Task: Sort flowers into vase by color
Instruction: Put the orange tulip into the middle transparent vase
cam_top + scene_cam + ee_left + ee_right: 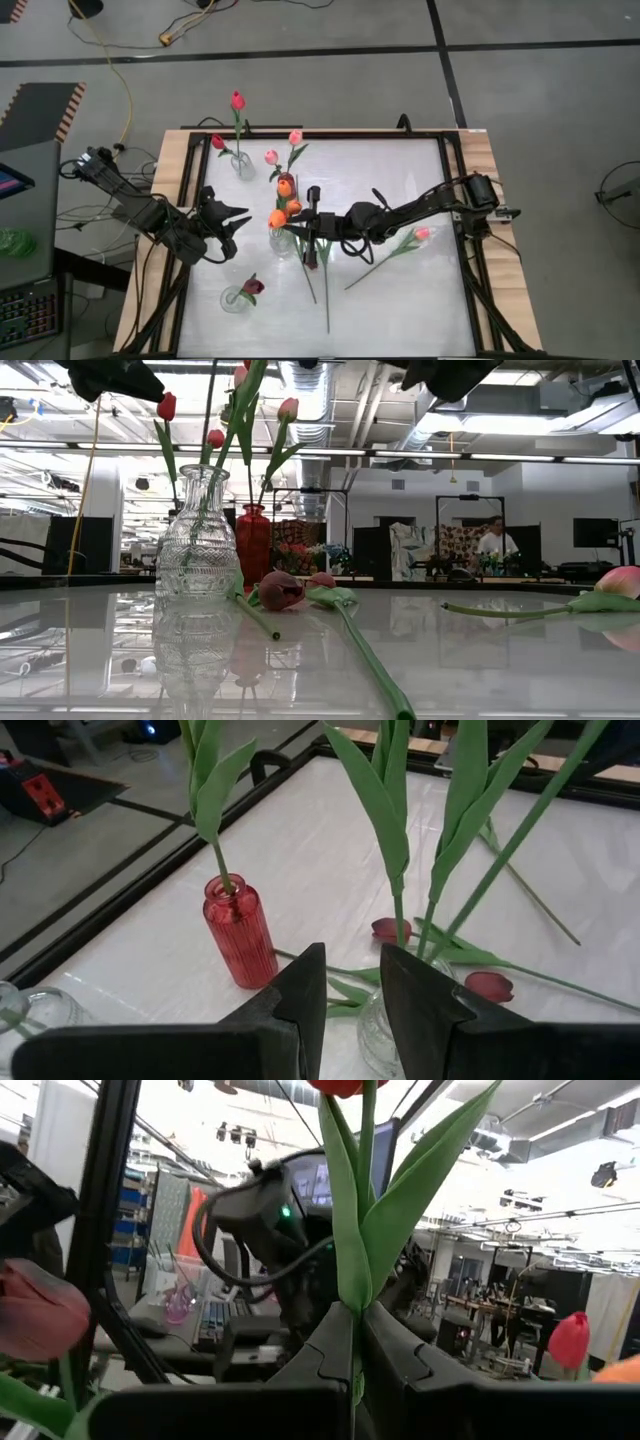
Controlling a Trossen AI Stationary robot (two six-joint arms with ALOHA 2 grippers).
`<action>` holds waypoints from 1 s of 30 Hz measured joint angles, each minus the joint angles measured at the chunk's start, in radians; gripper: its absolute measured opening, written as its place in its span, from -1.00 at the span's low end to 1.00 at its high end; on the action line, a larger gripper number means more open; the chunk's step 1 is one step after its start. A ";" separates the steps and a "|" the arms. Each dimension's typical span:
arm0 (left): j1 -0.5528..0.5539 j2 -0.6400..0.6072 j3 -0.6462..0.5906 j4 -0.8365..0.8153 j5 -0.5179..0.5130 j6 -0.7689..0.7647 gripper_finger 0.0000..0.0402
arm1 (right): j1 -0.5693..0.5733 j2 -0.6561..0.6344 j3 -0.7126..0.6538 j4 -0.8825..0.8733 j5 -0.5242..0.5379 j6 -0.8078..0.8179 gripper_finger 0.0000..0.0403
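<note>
A: Why is the right arm's gripper hovering mid-counter?
B: Its fingers pinch an orange flower's stem upright, probably for vase entry. Left gripper, nine o'clock, fingers narrowly apart, waits. Pink flower lies at three o'clock.

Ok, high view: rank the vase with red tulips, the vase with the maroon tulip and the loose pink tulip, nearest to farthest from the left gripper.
From the left gripper:
1. Vase with red tulips, just above it in the picture.
2. Vase with the maroon tulip, below it, by the table's bottom edge.
3. Loose pink tulip, lying across the table under the right arm.
</note>
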 joint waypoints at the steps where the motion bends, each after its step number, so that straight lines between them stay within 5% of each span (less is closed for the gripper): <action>1: 0.000 0.000 0.000 0.001 0.001 0.000 -0.57 | 0.000 0.002 0.000 -0.001 0.000 0.000 -0.82; 30: 0.000 0.000 0.000 0.004 0.001 -0.001 -0.57 | -0.025 0.003 0.000 -0.301 0.008 0.195 -0.67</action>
